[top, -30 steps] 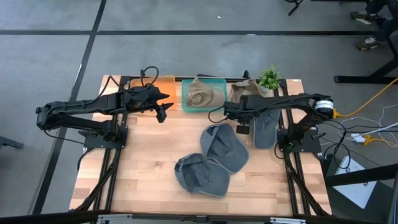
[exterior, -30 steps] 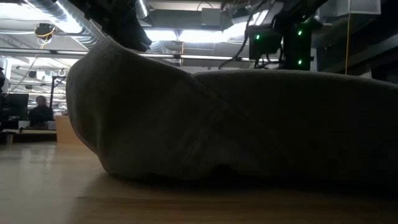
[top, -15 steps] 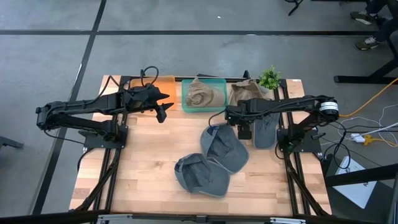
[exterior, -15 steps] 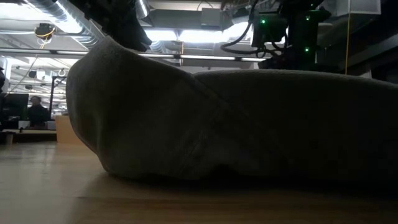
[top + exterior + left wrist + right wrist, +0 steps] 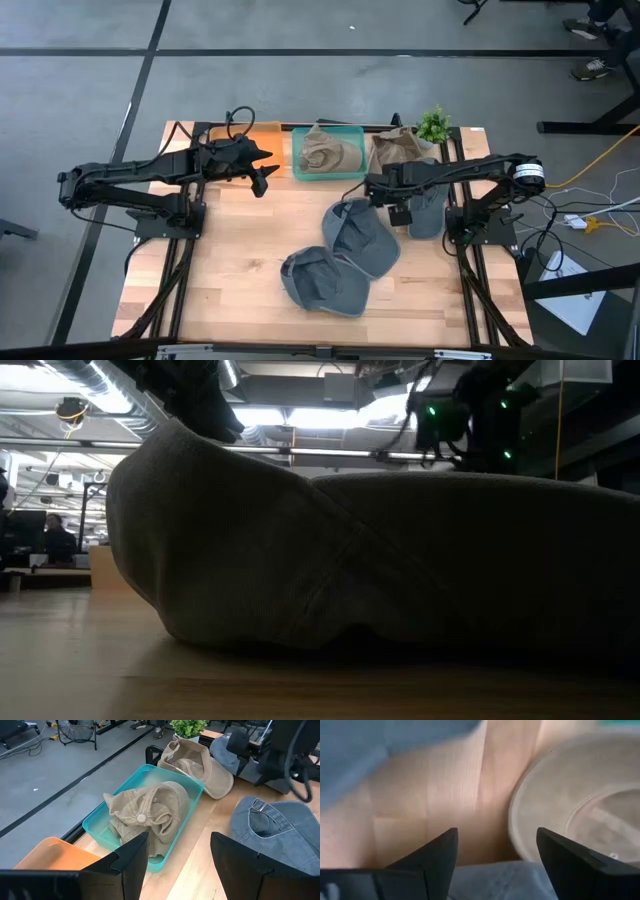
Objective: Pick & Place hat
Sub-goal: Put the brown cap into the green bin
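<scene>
Two grey-blue hats lie crown-down and overlapping mid-table, one [image 5: 360, 236] farther back and one [image 5: 324, 282] nearer. A third grey-blue hat [image 5: 427, 208] lies by the right arm's base. One beige hat [image 5: 328, 152] sits in the teal bin [image 5: 297, 160]. Another beige hat [image 5: 395, 148] rests on the table beside it. My right gripper [image 5: 399, 212] points down, open, over bare wood between these hats [image 5: 495, 850], with nothing between its fingers. My left gripper [image 5: 262, 182] hovers open near the bins [image 5: 179, 852].
An orange bin [image 5: 255, 135] stands left of the teal bin, and a small potted plant [image 5: 433, 124] stands at the back right. In the low view the nearest hat [image 5: 380, 560] fills most of the picture. The table's front left is mostly bare wood [image 5: 240, 250].
My right gripper has opened, rolled about its own axis, and shifted slightly toward the table's right and near edges, sinking a little. The hats lie as before.
</scene>
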Tool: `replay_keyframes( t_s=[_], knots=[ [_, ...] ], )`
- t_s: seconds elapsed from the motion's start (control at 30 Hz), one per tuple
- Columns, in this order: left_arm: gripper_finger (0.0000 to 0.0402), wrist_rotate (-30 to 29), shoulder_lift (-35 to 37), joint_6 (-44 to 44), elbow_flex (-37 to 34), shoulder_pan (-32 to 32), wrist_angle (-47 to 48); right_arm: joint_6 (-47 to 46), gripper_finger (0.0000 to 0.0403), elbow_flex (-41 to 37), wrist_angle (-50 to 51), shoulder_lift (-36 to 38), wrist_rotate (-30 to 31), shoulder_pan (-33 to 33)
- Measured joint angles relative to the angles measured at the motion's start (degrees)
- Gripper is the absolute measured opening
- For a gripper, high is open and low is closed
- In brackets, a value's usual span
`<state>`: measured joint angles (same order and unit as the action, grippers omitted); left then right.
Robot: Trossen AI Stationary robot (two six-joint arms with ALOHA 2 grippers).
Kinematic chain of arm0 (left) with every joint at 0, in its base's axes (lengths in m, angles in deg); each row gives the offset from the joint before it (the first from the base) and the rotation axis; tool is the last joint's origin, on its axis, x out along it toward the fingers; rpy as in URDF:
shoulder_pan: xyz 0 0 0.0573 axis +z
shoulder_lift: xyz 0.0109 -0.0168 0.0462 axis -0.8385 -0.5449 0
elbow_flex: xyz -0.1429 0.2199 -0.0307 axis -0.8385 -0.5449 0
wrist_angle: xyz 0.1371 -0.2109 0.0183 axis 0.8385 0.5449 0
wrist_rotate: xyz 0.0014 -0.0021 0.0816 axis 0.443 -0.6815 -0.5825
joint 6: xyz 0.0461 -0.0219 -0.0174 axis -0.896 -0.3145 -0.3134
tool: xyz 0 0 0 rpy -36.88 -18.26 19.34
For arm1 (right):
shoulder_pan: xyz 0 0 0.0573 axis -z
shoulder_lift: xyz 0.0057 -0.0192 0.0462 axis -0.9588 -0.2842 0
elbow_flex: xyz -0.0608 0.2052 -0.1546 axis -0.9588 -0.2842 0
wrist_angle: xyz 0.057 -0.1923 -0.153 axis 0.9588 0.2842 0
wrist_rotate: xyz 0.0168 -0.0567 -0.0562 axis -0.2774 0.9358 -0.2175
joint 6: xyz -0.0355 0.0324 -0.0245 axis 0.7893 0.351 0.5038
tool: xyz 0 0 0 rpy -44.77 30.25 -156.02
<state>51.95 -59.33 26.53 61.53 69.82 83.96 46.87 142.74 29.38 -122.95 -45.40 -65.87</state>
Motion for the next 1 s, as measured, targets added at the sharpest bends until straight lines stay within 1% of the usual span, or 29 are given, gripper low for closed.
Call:
replay_keyframes(
  t_s=[0.07,0.17,0.23,0.43,0.6,0.8,0.9,1.0],
  knots=[
    [0.0206,0.0,0.0,0.0,0.0,0.02,0.0,1.37,0.0268,-2.32,-0.75,-0.02,3.15,0.0],
    [0.0205,0.0,0.0,0.0,0.0,0.0,0.01,2.79,0.0268,-5.08,-2.05,-0.02,10.08,0.01],
    [0.0205,-0.04,0.0,0.0,0.0,0.01,0.01,3.24,0.0268,-6.31,-4.21,0.0,12.51,0.16],
    [0.0206,-0.3,0.0,0.0,0.0,0.02,0.0,6.24,0.0268,-8.0,-9.08,-0.06,10.97,1.22],
    [0.0206,-2.1,-0.09,-0.02,0.0,0.02,0.0,6.52,0.0268,-8.16,-11.86,-0.22,10.49,2.0],
    [0.0206,-3.15,-0.09,-0.02,0.0,0.02,0.0,6.72,0.0268,-8.74,-14.63,-0.61,6.66,2.03],
    [0.0205,-3.13,-0.09,-0.02,0.0,0.02,0.0,6.48,0.0268,-9.97,-16.01,-1.37,6.71,2.03],
    [0.0206,-3.11,-0.09,0.0,0.0,0.02,0.0,6.03,0.0268,-10.83,-17.34,-2.35,9.78,2.03]
  ],
)
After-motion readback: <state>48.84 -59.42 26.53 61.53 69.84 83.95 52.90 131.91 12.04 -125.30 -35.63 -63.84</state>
